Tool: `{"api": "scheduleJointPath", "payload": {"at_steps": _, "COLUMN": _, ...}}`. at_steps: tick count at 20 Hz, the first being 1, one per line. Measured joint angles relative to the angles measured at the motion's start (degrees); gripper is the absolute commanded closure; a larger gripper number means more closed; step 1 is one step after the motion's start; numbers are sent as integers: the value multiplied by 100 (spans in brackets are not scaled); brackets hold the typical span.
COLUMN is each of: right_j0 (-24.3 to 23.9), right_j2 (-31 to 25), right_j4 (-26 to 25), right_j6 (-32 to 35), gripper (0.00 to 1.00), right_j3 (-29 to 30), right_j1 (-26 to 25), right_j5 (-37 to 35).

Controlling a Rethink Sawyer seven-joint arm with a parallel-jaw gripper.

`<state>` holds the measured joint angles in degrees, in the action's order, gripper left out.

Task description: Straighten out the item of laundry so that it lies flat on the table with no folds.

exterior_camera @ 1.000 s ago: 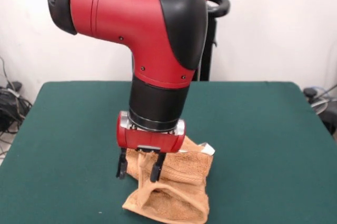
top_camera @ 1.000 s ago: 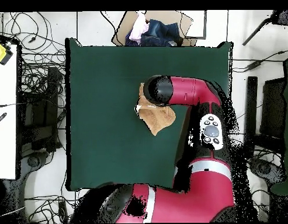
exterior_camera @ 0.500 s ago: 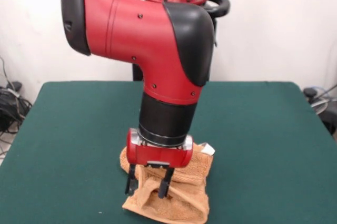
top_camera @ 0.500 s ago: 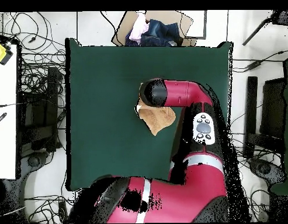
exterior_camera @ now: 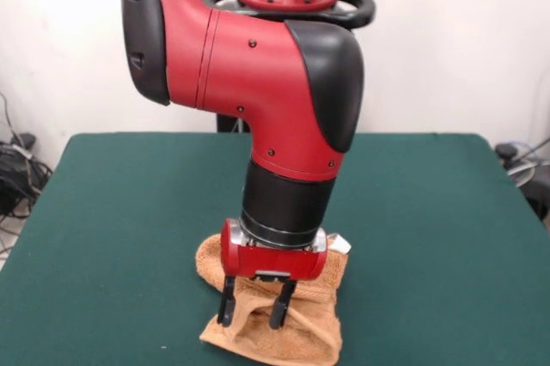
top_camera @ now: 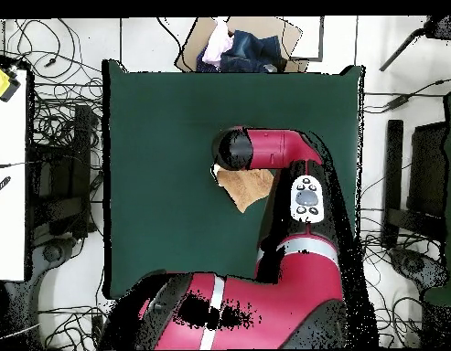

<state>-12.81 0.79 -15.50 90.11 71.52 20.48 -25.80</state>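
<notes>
In the overhead view the arm (top_camera: 265,151) covers the far part of the towel (top_camera: 250,186), so we see only its near portion, and the gripper itself is hidden under the wrist. In the front view the wrist also hides the middle of the towel (exterior_camera: 296,319), and the bottom edge of the picture cuts off its near hem. We cannot make out the woven bands; a small white tag (exterior_camera: 340,245) shows at the far right corner.

The towel lies crumpled on the table (exterior_camera: 430,211), near the front edge and about in the middle from left to right. It has several folds and a raised ridge that runs down between the fingers.

The gripper (exterior_camera: 255,306) points straight down over the towel. Its two black fingers (exterior_camera: 228,301) stand apart, one on each side of the ridge, with the tips at the cloth. The gripper is released; it does not pinch the cloth.

At the far side of the table in the overhead view there is a cardboard box (top_camera: 242,44). It holds a heap of clothes, dark blue and pale pink pieces, but we cannot tell what each piece is.
</notes>
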Motion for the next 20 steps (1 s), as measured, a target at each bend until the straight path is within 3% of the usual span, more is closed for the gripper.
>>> {"api": "scheduleJointPath", "payload": {"at_steps": 20, "right_j0": 2, "right_j2": 19, "right_j4": 0, "right_j6": 0, "gripper": 0, "right_j3": 60, "right_j1": -40, "right_j5": 578}}
